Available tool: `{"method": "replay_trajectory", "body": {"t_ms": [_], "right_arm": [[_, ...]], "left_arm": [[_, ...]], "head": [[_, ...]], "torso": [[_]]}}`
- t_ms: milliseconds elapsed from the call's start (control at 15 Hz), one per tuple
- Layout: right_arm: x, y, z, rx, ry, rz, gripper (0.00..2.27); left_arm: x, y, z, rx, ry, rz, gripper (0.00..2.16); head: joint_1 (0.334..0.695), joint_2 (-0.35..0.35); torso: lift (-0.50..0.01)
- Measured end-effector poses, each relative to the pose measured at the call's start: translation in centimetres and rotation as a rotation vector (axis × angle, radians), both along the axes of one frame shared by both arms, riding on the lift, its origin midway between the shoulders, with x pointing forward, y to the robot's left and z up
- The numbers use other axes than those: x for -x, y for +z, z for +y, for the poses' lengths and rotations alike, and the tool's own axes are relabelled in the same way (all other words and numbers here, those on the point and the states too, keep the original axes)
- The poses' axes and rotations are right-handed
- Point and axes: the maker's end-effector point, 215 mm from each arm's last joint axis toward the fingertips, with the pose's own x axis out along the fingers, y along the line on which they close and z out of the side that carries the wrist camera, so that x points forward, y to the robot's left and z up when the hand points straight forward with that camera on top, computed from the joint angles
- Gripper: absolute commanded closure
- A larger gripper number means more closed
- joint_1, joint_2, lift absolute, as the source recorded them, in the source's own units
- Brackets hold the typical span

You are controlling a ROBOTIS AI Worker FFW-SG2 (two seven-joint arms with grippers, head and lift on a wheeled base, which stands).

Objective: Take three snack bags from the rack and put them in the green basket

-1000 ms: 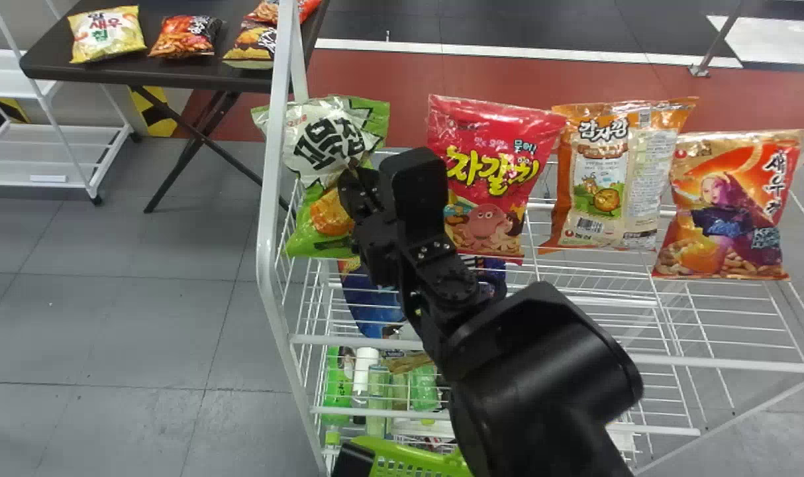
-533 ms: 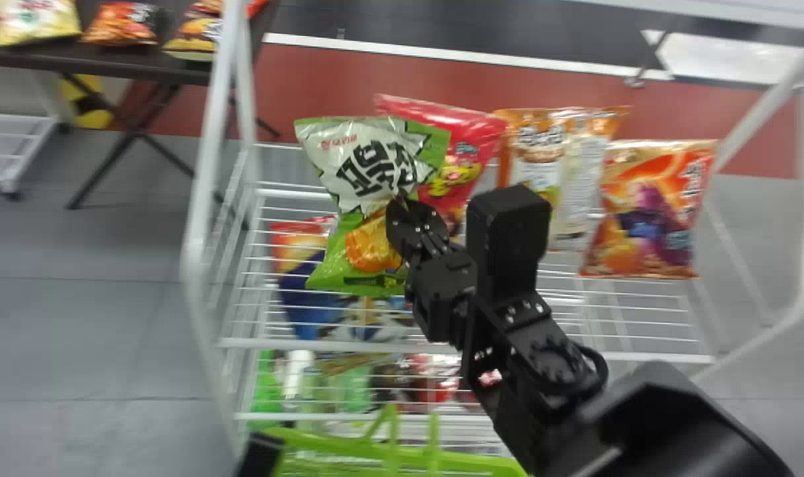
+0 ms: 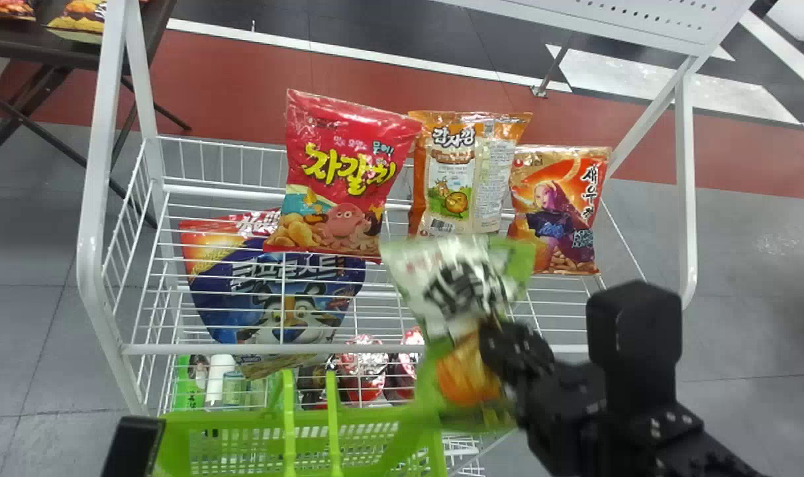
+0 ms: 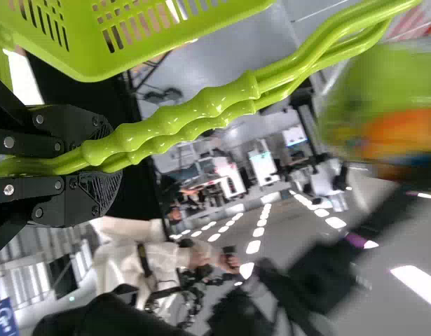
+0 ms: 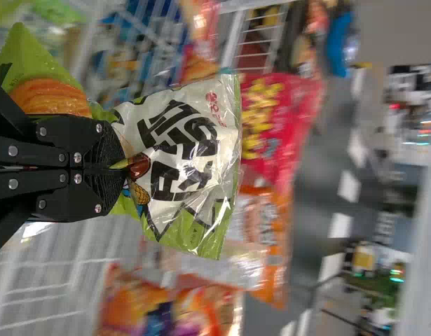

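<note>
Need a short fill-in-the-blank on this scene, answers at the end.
The right gripper holds a green-and-____ bag. The left gripper grips the basket's ____. Leftmost of the rack's three upright bags in the head view is the ____ one.

Missing: white; handles; red
</note>
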Motion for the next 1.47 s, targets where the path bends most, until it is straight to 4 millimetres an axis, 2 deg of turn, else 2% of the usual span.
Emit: {"method": "replay_trajectory", "body": {"t_ms": [133, 267, 400, 467, 533, 600, 667, 733, 867, 1067, 1133, 1267, 1400, 1467], "right_arm": [[5.5, -4.2, 0.7, -0.051, 0.015, 0.238, 2.23], [9.4, -6.4, 3.9, -0.193, 0.038, 0.391, 2.24], [10.5, -7.4, 6.3, -0.267, 0.062, 0.437, 2.23], [10.3, -7.6, 7.4, -0.289, 0.079, 0.43, 2.23], [9.9, -7.8, 8.3, -0.305, 0.094, 0.42, 2.07], [9.6, -8.3, 9.2, -0.32, 0.108, 0.418, 1.66], [9.6, -9.0, 9.9, -0.329, 0.119, 0.429, 0.63], [9.7, -9.6, 10.3, -0.333, 0.123, 0.441, 0.0], [10.6, -10.5, 10.2, -0.33, 0.125, 0.488, 0.0], [11.6, -10.0, 9.0, -0.351, 0.117, 0.511, 0.06], [11.1, -9.4, 8.7, -0.362, 0.111, 0.491, 0.06], [7.8, -7.2, 8.1, -0.394, 0.093, 0.36, 0.06], [1.0, -3.0, 6.6, -0.392, 0.068, 0.079, 0.07], [-1.6, -1.2, 6.1, -0.383, 0.063, -0.025, 0.07]], "left_arm": [[-0.4, 0.4, 0.5, 0.017, 0.021, -0.001, 1.55], [-0.3, 0.6, 0.4, 0.025, 0.024, -0.001, 1.55], [0.1, 0.9, 0.1, 0.031, 0.018, -0.004, 1.55], [0.3, 1.1, -0.1, 0.032, 0.013, -0.005, 1.55], [0.5, 1.1, -0.3, 0.034, 0.008, -0.006, 1.55], [0.8, 1.2, -0.5, 0.034, 0.003, -0.008, 1.55], [0.9, 1.3, -0.6, 0.035, 0.0, -0.01, 1.55], [1.0, 1.4, -0.6, 0.037, -0.001, -0.011, 1.55], [1.0, 1.4, -0.6, 0.038, 0.002, -0.015, 1.55], [1.0, 1.4, -0.6, 0.039, 0.004, -0.018, 1.55], [0.9, 1.4, -0.6, 0.039, 0.004, -0.018, 1.55], [1.0, 1.4, -0.7, 0.038, 0.004, -0.019, 1.55], [1.2, 1.3, -0.8, 0.037, 0.0, -0.017, 1.55], [1.3, 1.3, -0.9, 0.035, -0.003, -0.016, 1.55]], "head": [[0.695, -0.35], [0.695, -0.35], [0.695, -0.35], [0.695, -0.35], [0.695, -0.35], [0.695, -0.35], [0.695, -0.35], [0.695, -0.35], [0.695, -0.35], [0.695, -0.35], [0.695, -0.35], [0.695, -0.35], [0.695, -0.35], [0.695, -0.35]], "torso": [[-0.006], [-0.006], [-0.006], [-0.006], [-0.006], [-0.006], [-0.006], [-0.006], [-0.006], [-0.006], [-0.006], [-0.006], [-0.006], [-0.006]]}}
